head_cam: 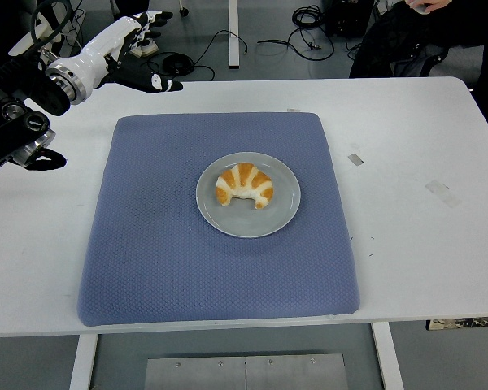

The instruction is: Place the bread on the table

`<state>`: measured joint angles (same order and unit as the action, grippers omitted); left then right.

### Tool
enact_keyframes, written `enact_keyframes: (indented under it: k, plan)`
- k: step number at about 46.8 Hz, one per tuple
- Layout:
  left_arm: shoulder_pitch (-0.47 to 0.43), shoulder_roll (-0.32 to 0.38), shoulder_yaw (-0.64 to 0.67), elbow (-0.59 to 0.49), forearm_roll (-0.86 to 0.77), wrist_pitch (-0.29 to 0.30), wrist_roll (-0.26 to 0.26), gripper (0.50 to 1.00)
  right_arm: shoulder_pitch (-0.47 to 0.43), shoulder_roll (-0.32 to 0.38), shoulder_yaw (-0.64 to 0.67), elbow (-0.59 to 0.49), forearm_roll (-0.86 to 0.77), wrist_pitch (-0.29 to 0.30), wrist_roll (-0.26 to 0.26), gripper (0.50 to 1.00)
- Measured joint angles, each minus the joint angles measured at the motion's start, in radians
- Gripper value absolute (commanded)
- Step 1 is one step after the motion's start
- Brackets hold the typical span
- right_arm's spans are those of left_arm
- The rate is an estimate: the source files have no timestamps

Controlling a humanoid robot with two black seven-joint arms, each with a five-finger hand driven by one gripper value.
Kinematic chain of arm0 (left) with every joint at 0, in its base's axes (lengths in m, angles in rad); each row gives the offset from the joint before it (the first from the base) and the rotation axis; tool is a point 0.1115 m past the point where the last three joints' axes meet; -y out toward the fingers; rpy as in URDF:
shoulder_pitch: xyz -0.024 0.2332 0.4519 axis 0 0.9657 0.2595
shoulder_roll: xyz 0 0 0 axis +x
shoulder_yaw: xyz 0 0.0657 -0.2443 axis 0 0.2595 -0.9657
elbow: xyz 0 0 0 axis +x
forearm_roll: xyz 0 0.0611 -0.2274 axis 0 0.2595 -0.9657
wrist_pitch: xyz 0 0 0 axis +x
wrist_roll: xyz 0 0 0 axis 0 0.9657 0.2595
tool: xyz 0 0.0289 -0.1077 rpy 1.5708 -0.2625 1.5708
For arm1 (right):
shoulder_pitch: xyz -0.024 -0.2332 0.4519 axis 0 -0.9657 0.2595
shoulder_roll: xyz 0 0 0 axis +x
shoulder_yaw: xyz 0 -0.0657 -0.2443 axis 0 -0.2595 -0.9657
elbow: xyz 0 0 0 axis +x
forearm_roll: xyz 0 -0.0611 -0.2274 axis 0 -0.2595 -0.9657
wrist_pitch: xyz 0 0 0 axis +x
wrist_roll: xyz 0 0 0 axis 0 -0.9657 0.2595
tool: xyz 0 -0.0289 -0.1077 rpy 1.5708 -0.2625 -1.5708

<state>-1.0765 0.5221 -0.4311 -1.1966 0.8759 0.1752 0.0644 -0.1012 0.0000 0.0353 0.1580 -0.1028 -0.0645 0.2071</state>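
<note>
A golden croissant with pale stripes (244, 185) lies on a grey round plate (281, 213) in the middle of a blue quilted mat (163, 252) on the white table (415, 244). My left hand (138, 50) is white and black. It hangs over the table's far left edge, beyond the mat's far left corner and well away from the croissant. Its fingers are stretched out and hold nothing. The right arm is out of view.
Small tape marks (441, 192) lie on the table right of the mat. Cables (220, 45) run over the floor behind the table. A person in dark clothing (423, 32) sits at the far right.
</note>
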Motion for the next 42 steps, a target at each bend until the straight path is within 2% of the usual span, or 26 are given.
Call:
enact_keyframes:
  k: [4, 10, 13, 17, 26, 36, 39, 42]
  plan:
    - [-0.01, -0.01, 0.048, -0.009, 0.016, 0.024, 0.0, 0.96, 0.0, 0.0, 0.0, 0.0, 0.0, 0.0, 0.0, 1.0]
    - [-0.045, -0.027, 0.147, -0.041, 0.023, 0.097, 0.001, 0.96, 0.0, 0.0, 0.0, 0.0, 0.0, 0.0, 0.0, 1.0]
    - [-0.059, -0.056, 0.18, -0.042, 0.026, 0.135, 0.002, 0.96, 0.0, 0.0, 0.0, 0.0, 0.0, 0.0, 0.0, 1.0]
    - [-0.063, -0.094, 0.209, -0.042, 0.03, 0.156, 0.004, 0.96, 0.0, 0.0, 0.0, 0.0, 0.0, 0.0, 0.0, 1.0]
    - [-0.058, -0.129, 0.23, -0.052, 0.06, 0.163, 0.021, 0.96, 0.0, 0.0, 0.0, 0.0, 0.0, 0.0, 0.0, 1.0]
    - [-0.062, -0.139, 0.256, -0.072, 0.059, 0.157, 0.077, 0.96, 0.0, 0.0, 0.0, 0.0, 0.0, 0.0, 0.0, 1.0]
    - [-0.066, -0.142, 0.27, -0.072, 0.056, 0.14, 0.096, 0.96, 0.0, 0.0, 0.0, 0.0, 0.0, 0.0, 0.0, 1.0]
    - [-0.077, -0.142, 0.282, -0.072, 0.055, 0.096, 0.117, 0.958, 0.0, 0.0, 0.0, 0.0, 0.0, 0.0, 0.0, 1.0]
